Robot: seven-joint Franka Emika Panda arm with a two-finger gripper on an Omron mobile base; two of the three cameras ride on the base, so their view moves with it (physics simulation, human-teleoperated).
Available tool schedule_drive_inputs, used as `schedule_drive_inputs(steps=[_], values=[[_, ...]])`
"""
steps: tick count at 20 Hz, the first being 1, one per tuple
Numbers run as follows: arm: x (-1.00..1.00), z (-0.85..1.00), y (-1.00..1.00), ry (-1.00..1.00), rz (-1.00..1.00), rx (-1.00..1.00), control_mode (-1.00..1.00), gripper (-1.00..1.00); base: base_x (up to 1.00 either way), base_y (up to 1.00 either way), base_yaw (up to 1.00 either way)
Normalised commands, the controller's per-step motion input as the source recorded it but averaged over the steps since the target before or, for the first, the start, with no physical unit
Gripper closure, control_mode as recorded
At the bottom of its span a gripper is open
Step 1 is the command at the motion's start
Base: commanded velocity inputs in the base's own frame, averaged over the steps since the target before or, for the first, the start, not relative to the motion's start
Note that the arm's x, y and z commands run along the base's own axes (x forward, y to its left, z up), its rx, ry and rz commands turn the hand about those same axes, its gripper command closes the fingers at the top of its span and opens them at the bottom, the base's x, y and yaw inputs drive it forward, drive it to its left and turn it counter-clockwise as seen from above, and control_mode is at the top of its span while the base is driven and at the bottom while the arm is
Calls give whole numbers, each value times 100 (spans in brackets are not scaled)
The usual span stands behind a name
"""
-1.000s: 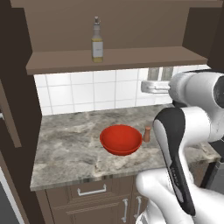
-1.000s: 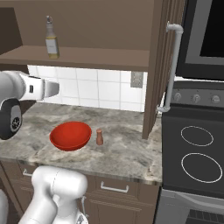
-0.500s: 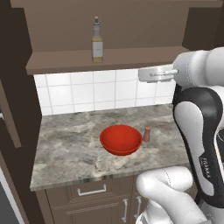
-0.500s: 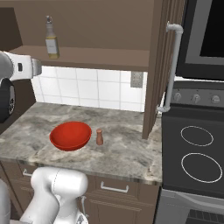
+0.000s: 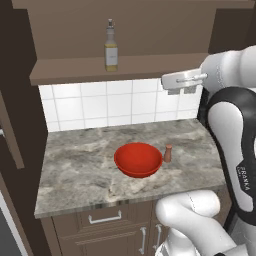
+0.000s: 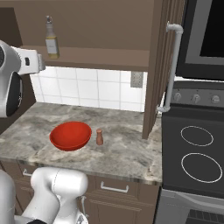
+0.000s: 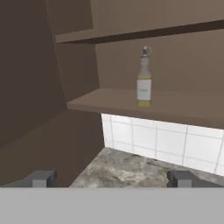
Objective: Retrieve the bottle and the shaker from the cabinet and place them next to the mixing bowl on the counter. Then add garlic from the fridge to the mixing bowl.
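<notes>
A rendered home kitchen: a grey marbled counter (image 5: 90, 170) over brown drawers (image 5: 105, 218), white tiled backsplash (image 5: 100, 105) at 12 o'clock, an open wooden cabinet shelf (image 5: 120, 70) above, and a black stove (image 6: 197, 162) with round burners at 3 o'clock.

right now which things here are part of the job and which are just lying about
Part of the job:
- bottle, upright on the cabinet shelf
- shaker, on the counter beside the bowl
- red mixing bowl
- hand, open, raised near shelf height

Just there:
- stove
- wall outlet
- drawer handle
</notes>
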Motion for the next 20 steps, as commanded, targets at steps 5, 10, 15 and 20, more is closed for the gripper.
schedule_drive_inputs(steps=[5, 10, 15, 20], values=[[18, -12, 3, 0, -8, -2, -100, -100, 0, 0, 0], [39, 0, 4, 0, -13, 0, -100, -100, 0, 0, 0], [51, 0, 9, 0, -20, 0, -100, -100, 0, 0, 0], [26, 0, 9, 0, -10, 0, -100, -100, 0, 0, 0]])
